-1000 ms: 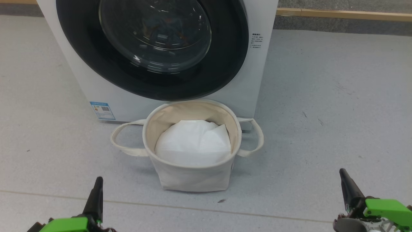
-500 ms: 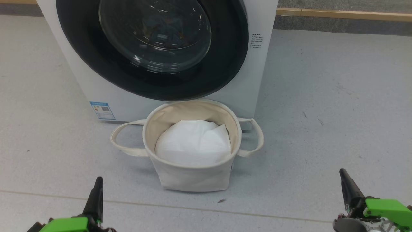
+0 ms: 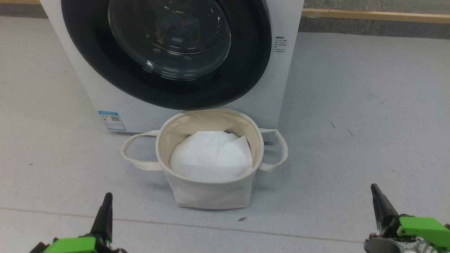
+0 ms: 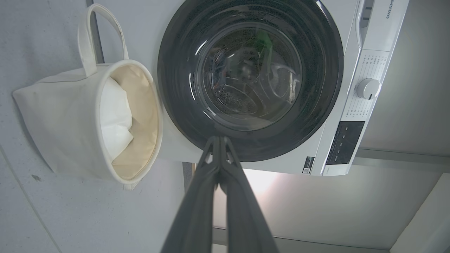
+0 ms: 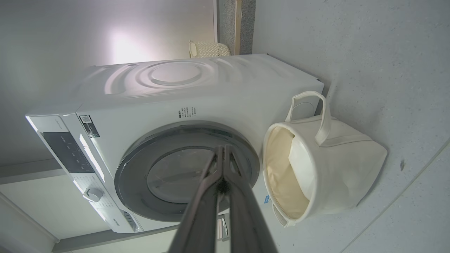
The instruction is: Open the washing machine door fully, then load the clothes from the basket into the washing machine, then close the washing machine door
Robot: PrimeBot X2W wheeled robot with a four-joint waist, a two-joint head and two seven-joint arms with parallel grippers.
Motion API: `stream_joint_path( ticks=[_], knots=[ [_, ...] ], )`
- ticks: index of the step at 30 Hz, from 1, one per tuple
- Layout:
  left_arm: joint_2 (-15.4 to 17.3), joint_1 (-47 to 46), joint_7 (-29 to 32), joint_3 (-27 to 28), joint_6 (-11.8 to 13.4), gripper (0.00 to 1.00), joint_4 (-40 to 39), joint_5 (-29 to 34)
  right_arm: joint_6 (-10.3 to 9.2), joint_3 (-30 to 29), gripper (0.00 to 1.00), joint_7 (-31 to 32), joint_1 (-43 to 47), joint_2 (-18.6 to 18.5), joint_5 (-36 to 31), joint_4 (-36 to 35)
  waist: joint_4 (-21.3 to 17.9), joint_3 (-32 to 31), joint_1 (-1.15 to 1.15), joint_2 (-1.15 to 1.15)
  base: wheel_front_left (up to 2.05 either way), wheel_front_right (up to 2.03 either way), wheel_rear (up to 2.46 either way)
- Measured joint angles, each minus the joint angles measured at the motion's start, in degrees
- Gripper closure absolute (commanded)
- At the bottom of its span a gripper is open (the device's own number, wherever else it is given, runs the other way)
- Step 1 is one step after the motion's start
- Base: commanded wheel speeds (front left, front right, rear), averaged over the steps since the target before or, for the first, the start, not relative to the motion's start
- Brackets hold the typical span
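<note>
The white washing machine (image 3: 88, 88) stands ahead, and its round black-ringed door (image 3: 165, 45) lies flush against the front. Dim dark shapes show behind the door glass; the clothes are not clearly visible. The cream basket (image 3: 209, 191) sits on the floor just before the machine, holding a plain white padding sheet (image 3: 211, 154). My left gripper (image 3: 107, 198) is low at the left and my right gripper (image 3: 375, 191) low at the right, both shut on nothing, well short of the basket. The wrist views show the door (image 4: 249, 77) (image 5: 186, 175) and the basket (image 4: 63, 119) (image 5: 344, 168) beyond the closed fingers.
Grey floor (image 3: 351, 105) stretches on both sides of the machine. A wooden skirting strip (image 3: 372, 15) runs along the back wall. The control panel with a white dial (image 4: 367, 88) sits along the machine's top. A pale woven basket (image 5: 209, 49) stands behind the machine.
</note>
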Motion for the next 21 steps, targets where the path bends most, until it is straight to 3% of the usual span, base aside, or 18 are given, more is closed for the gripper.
stream_joint_path(
  ticks=[21],
  knots=[
    [0.0, 0.0, 0.0, 0.0, 0.0, 1.00, 0.0, 0.0, 0.00, 0.0, 1.00, 0.0, 0.0, 0.0, 0.0, 0.0, 0.0, 0.0, 0.00, 0.00, 0.00, 0.00, 0.00]
  ],
)
